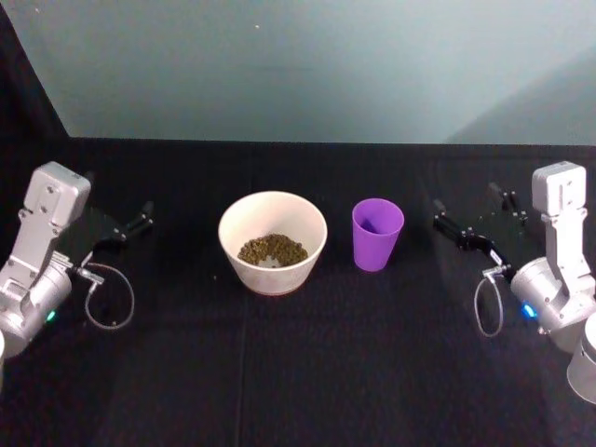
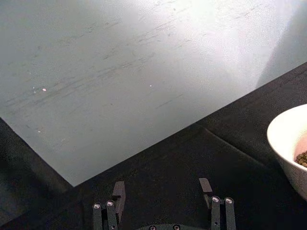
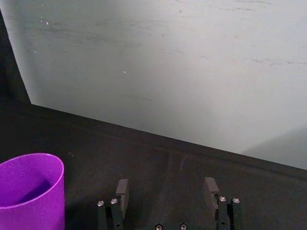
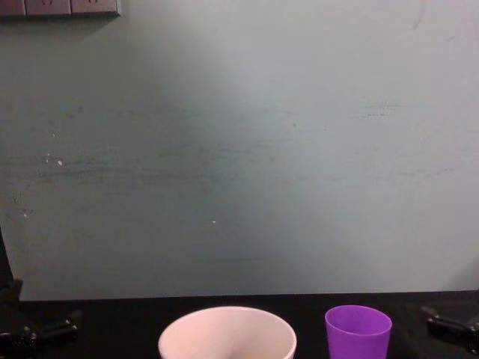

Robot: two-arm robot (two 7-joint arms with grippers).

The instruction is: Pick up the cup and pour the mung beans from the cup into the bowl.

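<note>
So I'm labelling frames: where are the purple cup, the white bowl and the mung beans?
purple cup (image 1: 377,238), head view, outer side wall.
white bowl (image 1: 273,207), head view, far inner wall.
mung beans (image 1: 272,249), head view, middle of the pile.

A pale grey-green wall (image 4: 239,149), faintly scuffed, rises behind a table (image 1: 298,372) draped in black cloth. Wall sockets (image 4: 60,7) sit high at its left, and a soft shadow falls across its right.

The counter (image 1: 307,372) is covered in black cloth and runs back to a pale wall. 2 things stand on it near the middle: the white bowl (image 1: 273,242) holding mung beans (image 1: 272,249), and the purple cup (image 1: 377,234) upright just beside it, apart.
</note>
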